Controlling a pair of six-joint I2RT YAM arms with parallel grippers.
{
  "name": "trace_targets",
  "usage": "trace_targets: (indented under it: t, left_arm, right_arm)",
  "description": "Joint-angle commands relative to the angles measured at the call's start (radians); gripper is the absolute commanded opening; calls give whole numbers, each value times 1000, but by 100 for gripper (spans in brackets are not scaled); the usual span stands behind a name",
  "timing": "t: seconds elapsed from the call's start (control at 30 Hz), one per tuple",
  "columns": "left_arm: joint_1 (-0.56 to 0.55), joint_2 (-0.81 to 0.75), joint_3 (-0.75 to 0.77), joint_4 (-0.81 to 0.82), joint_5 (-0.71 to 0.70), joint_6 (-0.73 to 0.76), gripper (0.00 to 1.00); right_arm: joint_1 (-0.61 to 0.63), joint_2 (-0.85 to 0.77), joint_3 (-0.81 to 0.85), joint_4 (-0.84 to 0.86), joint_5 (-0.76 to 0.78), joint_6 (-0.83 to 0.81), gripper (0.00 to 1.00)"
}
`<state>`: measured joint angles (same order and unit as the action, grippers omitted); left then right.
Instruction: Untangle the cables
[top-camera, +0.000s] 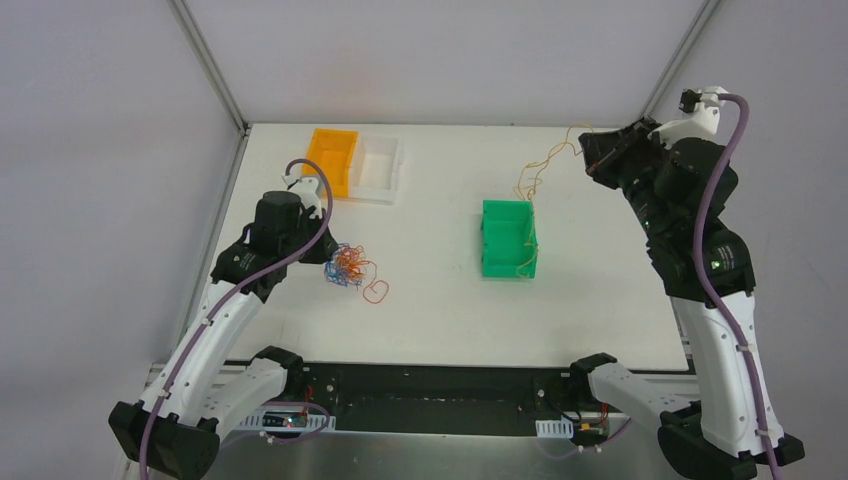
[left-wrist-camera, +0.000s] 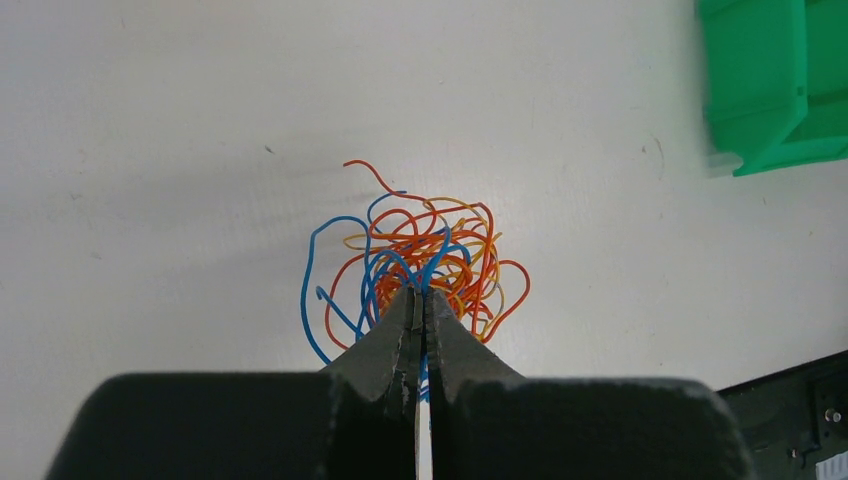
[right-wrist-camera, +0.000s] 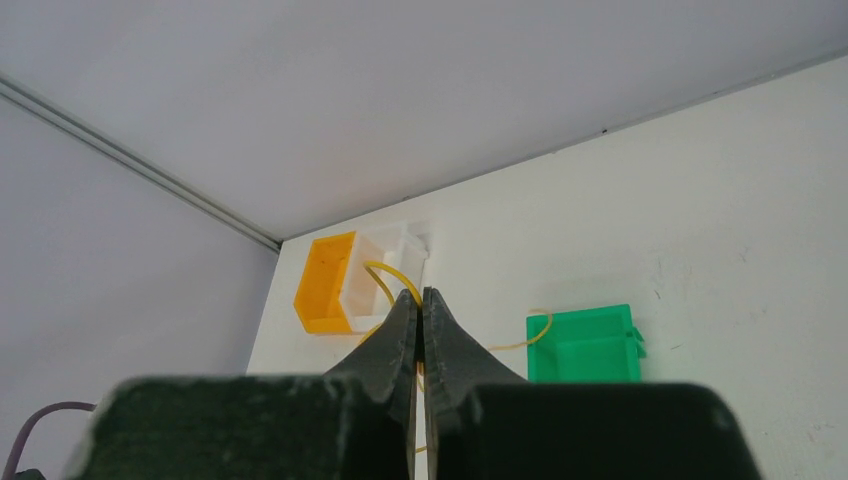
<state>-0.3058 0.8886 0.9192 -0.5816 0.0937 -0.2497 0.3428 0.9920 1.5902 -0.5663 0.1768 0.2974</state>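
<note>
A tangle of thin blue, orange-red and yellow cables (top-camera: 348, 265) (left-wrist-camera: 425, 250) hangs from my left gripper above the white table left of centre. My left gripper (top-camera: 331, 257) (left-wrist-camera: 422, 293) is at the tangle's back left edge, shut on a blue cable that runs between its jaws. One orange-red loop (top-camera: 376, 292) shows apart, just right of the tangle. My right gripper (top-camera: 589, 153) (right-wrist-camera: 422, 295) is raised at the far right, shut on a yellow cable (top-camera: 545, 158) (right-wrist-camera: 390, 274). That cable hangs down in curls into the green bin (top-camera: 493, 240) (right-wrist-camera: 585, 345).
An orange bin (top-camera: 332, 158) (right-wrist-camera: 322, 285) and a white bin (top-camera: 380, 168) stand side by side at the table's back left. The green bin's corner (left-wrist-camera: 770, 80) shows in the left wrist view. Grey walls enclose the table on three sides.
</note>
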Motion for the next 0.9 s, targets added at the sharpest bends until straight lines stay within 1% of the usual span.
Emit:
trace_targets:
  t: [0.0, 0.07, 0.3, 0.6, 0.87]
  left_arm:
    - [5, -9, -4, 42, 0, 2, 0]
    - [5, -16, -7, 42, -2, 1, 0]
    - [5, -50, -21, 41, -120, -26, 0]
    - [5, -58, -29, 42, -121, -28, 0]
    - [5, -55, -25, 42, -117, -28, 0]
  right_arm:
    - [-4, 11, -35, 106, 22, -9, 0]
    - [-4, 23, -61, 123, 26, 1, 0]
    - [-4, 66, -178, 216, 41, 36, 0]
    - [-4, 127, -303, 272, 61, 39, 0]
    - [-3, 69, -465, 253, 42, 74, 0]
